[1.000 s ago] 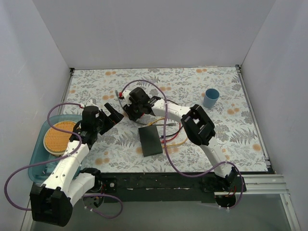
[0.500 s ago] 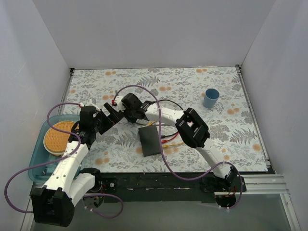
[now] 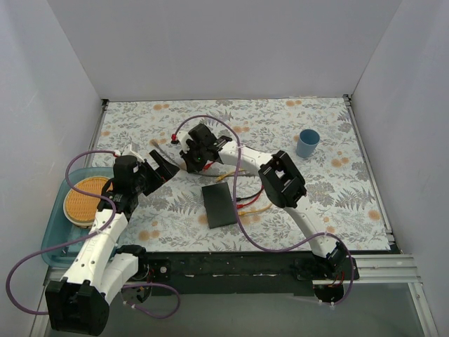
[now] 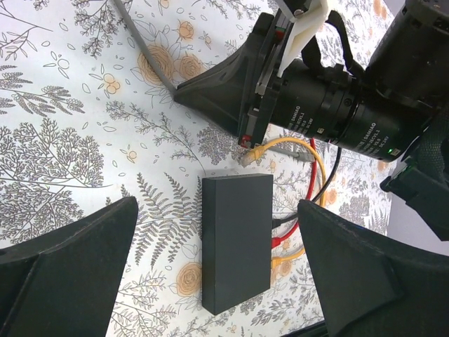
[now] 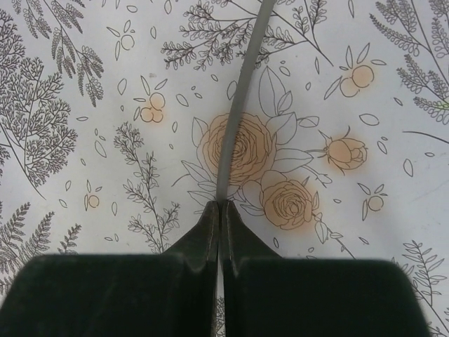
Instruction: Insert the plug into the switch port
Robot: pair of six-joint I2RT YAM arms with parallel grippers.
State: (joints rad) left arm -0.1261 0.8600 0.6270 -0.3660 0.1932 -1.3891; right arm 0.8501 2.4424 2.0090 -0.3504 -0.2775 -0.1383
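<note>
The black switch box (image 3: 219, 204) lies flat mid-table, also seen in the left wrist view (image 4: 236, 240). Black, red and yellow cables (image 4: 309, 189) enter the ports on its right side. My right gripper (image 3: 186, 164) is down at the table up-left of the box, shut on a thin grey cable (image 5: 237, 105). That cable runs away over the flowered cloth, and its plug is in view. A loose yellow cable end (image 4: 247, 156) lies beside the right gripper's tip (image 4: 177, 88). My left gripper (image 3: 165, 166) hangs open left of the box with nothing between its fingers (image 4: 70, 274).
A blue cup (image 3: 306, 143) stands at the back right. A teal tray (image 3: 52, 232) with a round woven plate sits at the left edge. White walls close in three sides, and the black rail runs along the near edge.
The right gripper's jaws have closed onto the grey cable. That arm swung left half a second ago and has come back a little to the right. The left arm has barely shifted.
</note>
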